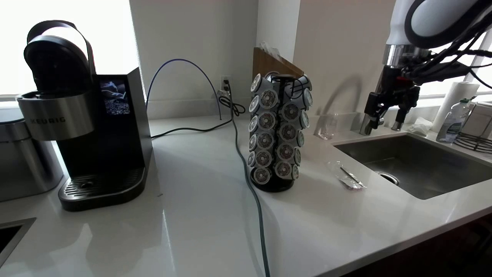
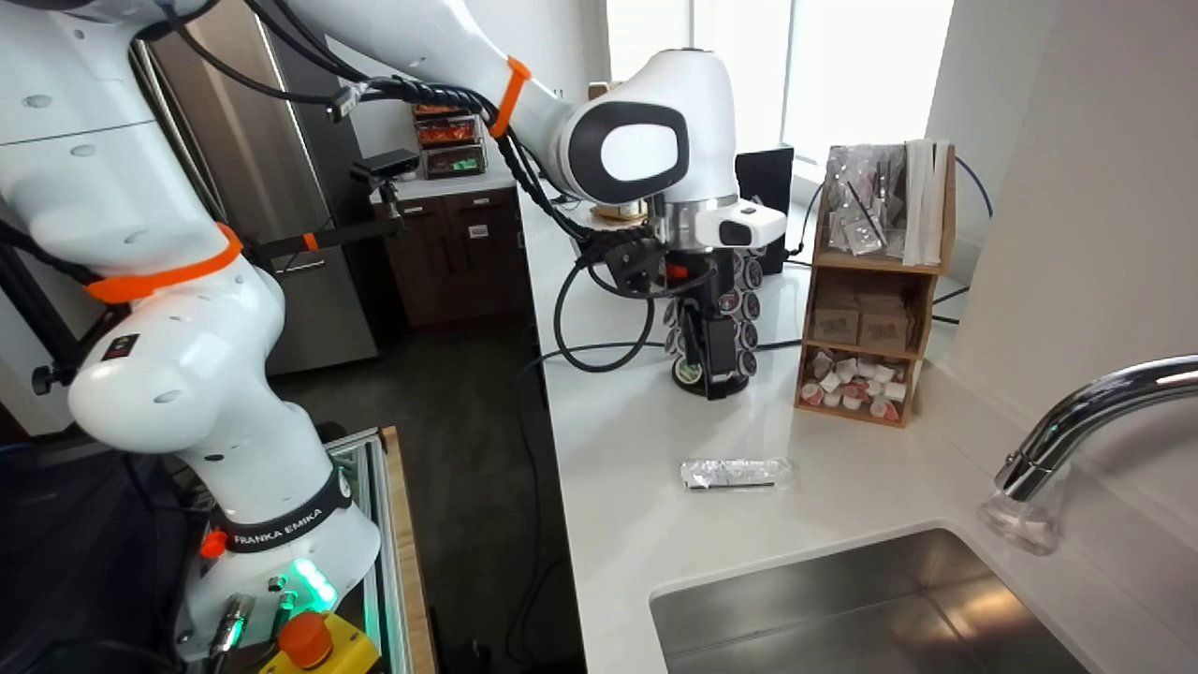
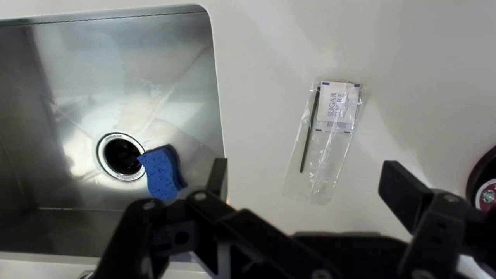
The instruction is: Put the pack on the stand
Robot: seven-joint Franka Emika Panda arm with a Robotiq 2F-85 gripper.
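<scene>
The pack is a clear plastic sleeve with a white sugar sachet and a thin black stirrer. It lies flat on the white counter in both exterior views (image 1: 350, 177) (image 2: 735, 473) and in the wrist view (image 3: 333, 139). The stand is a wooden shelf unit (image 2: 870, 266) against the wall, with similar packs in its top compartment; its back shows in an exterior view (image 1: 275, 64). My gripper (image 3: 305, 172) is open and empty, raised above the counter. In the wrist view the pack shows between and beyond its fingers. The gripper also shows in both exterior views (image 1: 384, 122) (image 2: 709, 360).
A sink (image 2: 824, 585) with a blue sponge (image 3: 162, 174) lies beside the pack, under a chrome faucet (image 2: 1095, 417). A tall rack of coffee pods (image 1: 277, 134) stands near the stand. A cable (image 1: 246, 165) crosses the counter toward the coffee maker (image 1: 84, 115).
</scene>
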